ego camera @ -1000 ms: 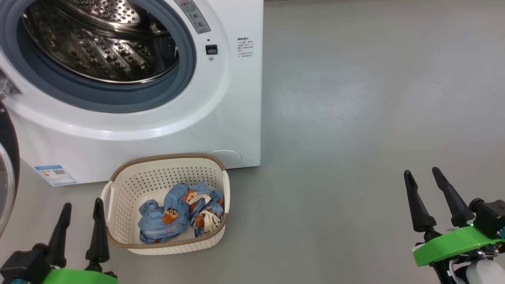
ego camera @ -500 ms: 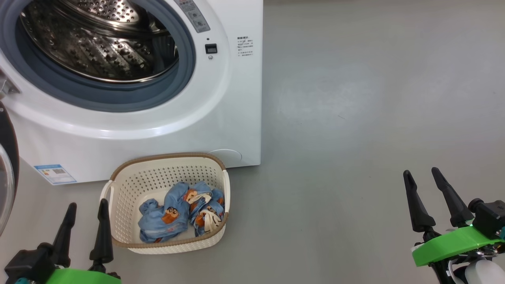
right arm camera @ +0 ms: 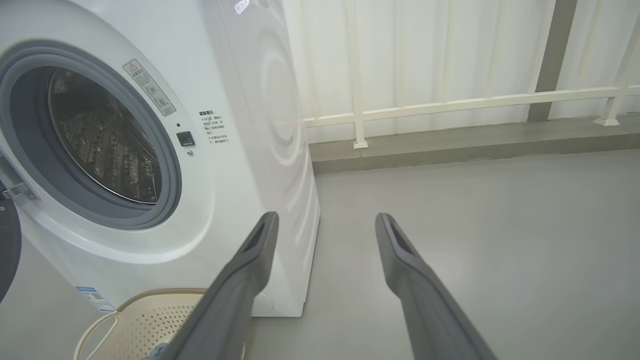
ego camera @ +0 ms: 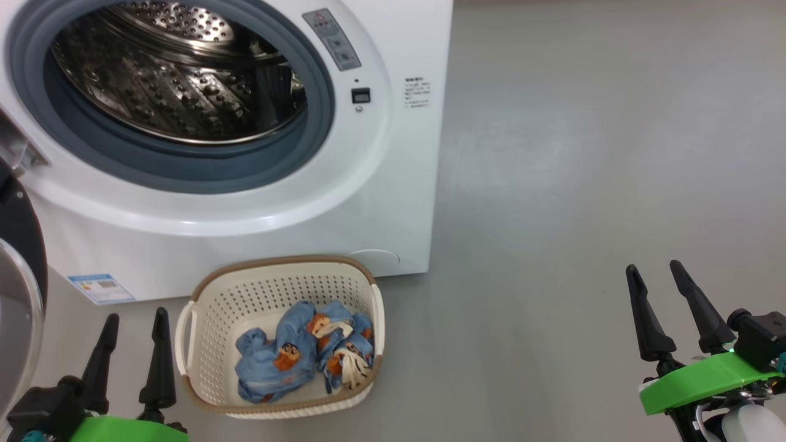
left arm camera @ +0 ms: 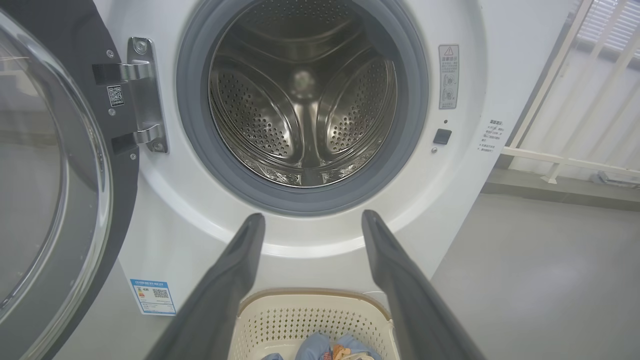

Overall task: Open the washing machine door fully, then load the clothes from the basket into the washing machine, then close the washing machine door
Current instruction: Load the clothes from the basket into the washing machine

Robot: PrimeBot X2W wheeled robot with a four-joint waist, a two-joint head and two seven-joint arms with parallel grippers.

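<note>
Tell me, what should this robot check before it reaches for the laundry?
1. Round black-rimmed glass washing machine door swung clear of the opening: ok.
2. Steel perforated drum free of obstructions: ok.
3. Light-blue printed clothes lying inside the cream perforated plastic basket: ok.
4. Left gripper open, empty, beside the basket: ok.
5. Right gripper open and empty: ok.
6. Clothes separate, not tangled together: cannot tell.

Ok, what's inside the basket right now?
The basket holds the clothes, a bunched heap of light-blue printed garments toward its right side. Bare pale basket bottom shows on the left. Anything under the heap is covered.
</note>
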